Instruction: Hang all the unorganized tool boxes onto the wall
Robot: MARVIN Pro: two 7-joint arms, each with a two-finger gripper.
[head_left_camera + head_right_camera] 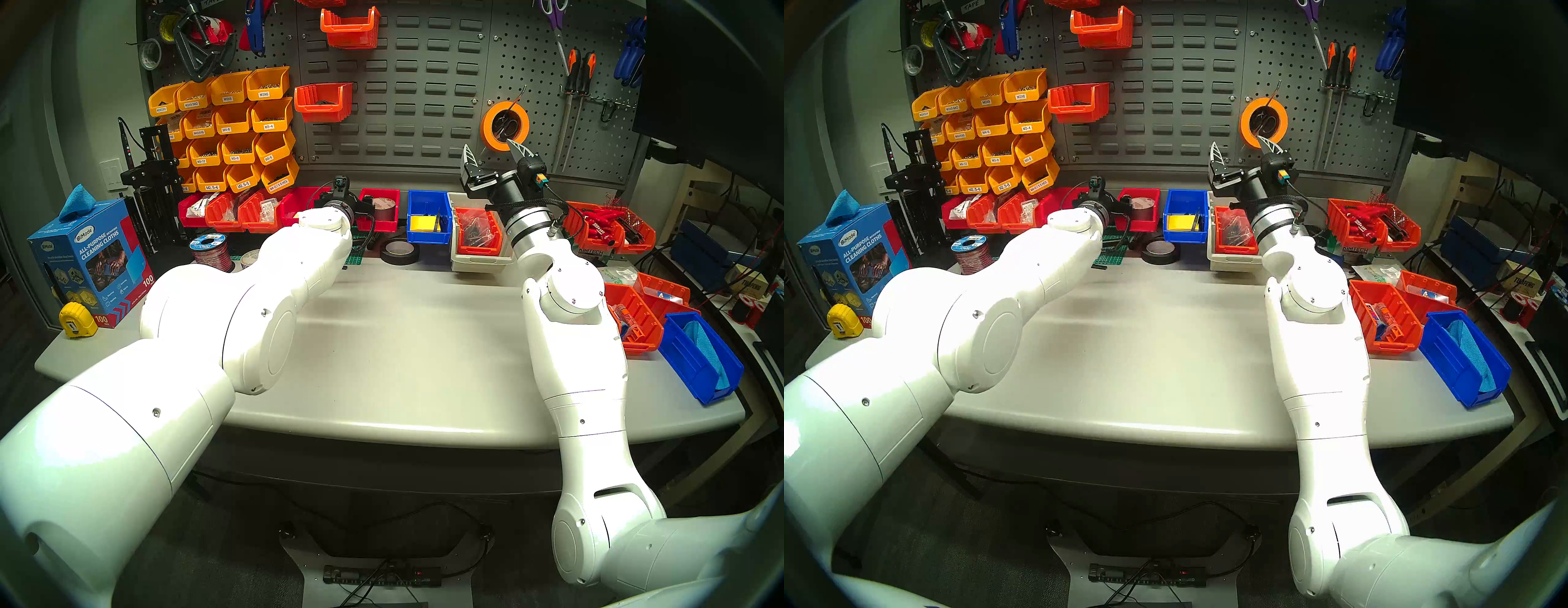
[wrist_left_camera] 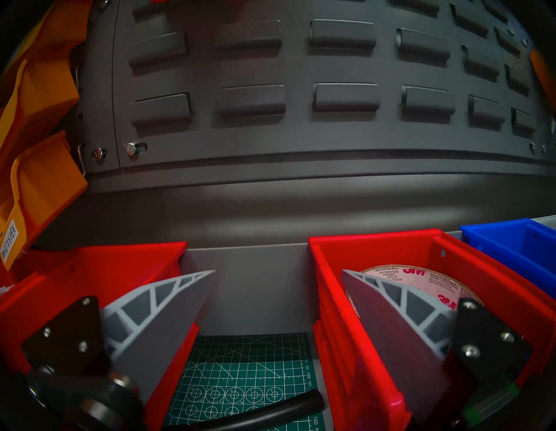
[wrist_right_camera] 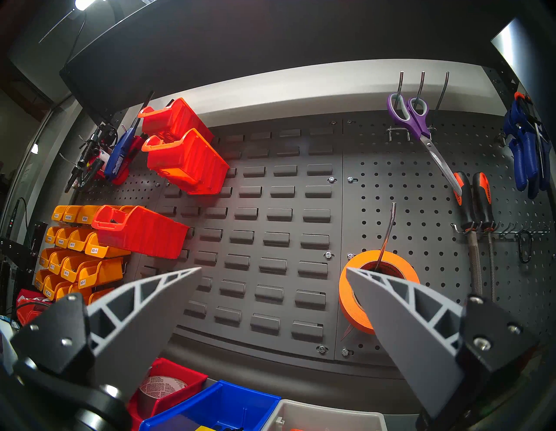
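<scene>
Your left gripper (image 2: 278, 274) has its fingers spread, one reaching into the red tool box (image 2: 376, 249) holding a tape roll (image 2: 415, 275). Your right gripper (image 3: 272, 269) fingers are spread too, empty, facing the wall (image 3: 270, 210).

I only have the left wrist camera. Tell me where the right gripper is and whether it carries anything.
Observer: The right gripper is raised in front of the louvred wall, open and empty.
Operator: Count the orange-red bins already hanging there.
Observer: Three: the top bin, the second bin just below it, and the lower bin further down and to the left.
Operator: Say what sits right of the blue bin at my edge.
Observer: A grey tray holding another orange-red bin with bagged parts inside.
</scene>
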